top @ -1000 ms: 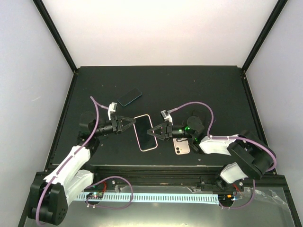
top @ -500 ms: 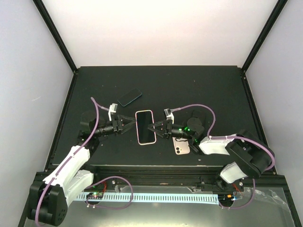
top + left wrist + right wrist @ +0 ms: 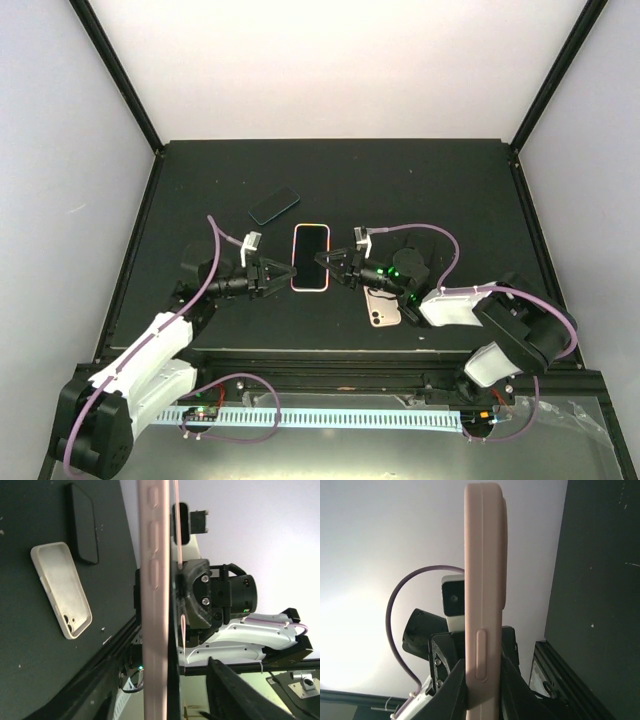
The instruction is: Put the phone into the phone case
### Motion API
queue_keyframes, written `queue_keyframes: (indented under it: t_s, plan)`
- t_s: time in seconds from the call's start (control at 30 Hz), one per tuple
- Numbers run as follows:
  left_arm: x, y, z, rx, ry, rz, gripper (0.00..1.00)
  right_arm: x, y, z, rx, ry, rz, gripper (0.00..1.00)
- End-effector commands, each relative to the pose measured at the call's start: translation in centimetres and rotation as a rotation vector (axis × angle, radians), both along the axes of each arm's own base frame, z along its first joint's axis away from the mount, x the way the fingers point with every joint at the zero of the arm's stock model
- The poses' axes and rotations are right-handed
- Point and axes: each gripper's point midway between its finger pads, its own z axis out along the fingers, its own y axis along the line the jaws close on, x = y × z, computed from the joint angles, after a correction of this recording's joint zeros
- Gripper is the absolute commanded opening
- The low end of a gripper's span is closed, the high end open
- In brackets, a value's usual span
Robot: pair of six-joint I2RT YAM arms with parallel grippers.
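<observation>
The phone [image 3: 311,256], dark screen facing up, sits inside a pink phone case [image 3: 296,262] and is held off the table between the two arms. My right gripper [image 3: 323,263] is shut on its right edge; in the right wrist view both fingers [image 3: 455,690] press the pink case [image 3: 482,580] from either side. My left gripper [image 3: 284,273] is at the left edge, open. In the left wrist view the pink case edge [image 3: 153,605] runs upright, and one finger [image 3: 235,695] stands apart from it.
A beige case [image 3: 381,306] with camera cutouts lies on the black table under the right arm, also in the left wrist view [image 3: 61,587]. A black phone-shaped slab [image 3: 273,205] lies at the back left. A raised rail [image 3: 320,355] borders the table's near edge.
The pink-cased phone has gone from tilted near the front to straight and further back. The left gripper opened off its edge and the left arm reached further right. The right gripper kept its grip.
</observation>
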Motion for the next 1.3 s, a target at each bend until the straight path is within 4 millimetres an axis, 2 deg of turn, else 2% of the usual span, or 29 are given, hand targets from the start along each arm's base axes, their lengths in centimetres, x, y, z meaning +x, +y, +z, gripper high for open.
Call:
queue_keyframes:
  t_s: [0.0,0.13,0.33,0.47,0.67,0.8,0.9,1.0,1.07,1.27]
  plan:
    - [0.1,-0.1,-0.6,0.044,0.003,0.002,0.43,1.2,-0.2,2.2,0.043,-0.077,-0.062,0.14]
    - [0.1,-0.3,-0.8,0.044,0.009,-0.012,0.39,1.3,-0.1,2.1,0.031,-0.080,-0.064,0.14]
    - [0.4,-0.5,-0.7,0.053,0.000,-0.018,0.13,1.3,-0.2,1.2,-0.009,-0.078,-0.067,0.14]
    - [0.5,-0.5,-1.4,0.086,0.010,-0.013,0.02,1.1,0.0,0.7,-0.050,-0.095,-0.054,0.17]
    - [0.7,-0.3,-1.9,0.125,0.014,-0.003,0.02,0.9,0.0,-0.1,-0.109,-0.099,-0.041,0.20]
    - [0.9,-0.2,-1.9,0.131,0.003,0.010,0.02,0.6,0.2,-0.2,-0.115,-0.100,-0.019,0.13]
    - [1.0,-0.2,-2.1,0.135,0.010,0.011,0.02,0.6,0.1,-0.4,-0.118,-0.106,-0.019,0.12]
    - [1.2,-0.1,-2.5,0.145,0.022,0.025,0.06,1.1,0.0,-0.8,-0.134,-0.106,-0.022,0.12]
    - [1.4,0.0,-2.7,0.152,0.026,0.037,0.14,1.4,-0.1,-1.0,-0.136,-0.100,-0.018,0.12]
    - [1.9,0.7,-4.1,0.217,0.049,0.082,0.53,2.9,-1.1,-2.4,-0.182,-0.095,-0.036,0.11]
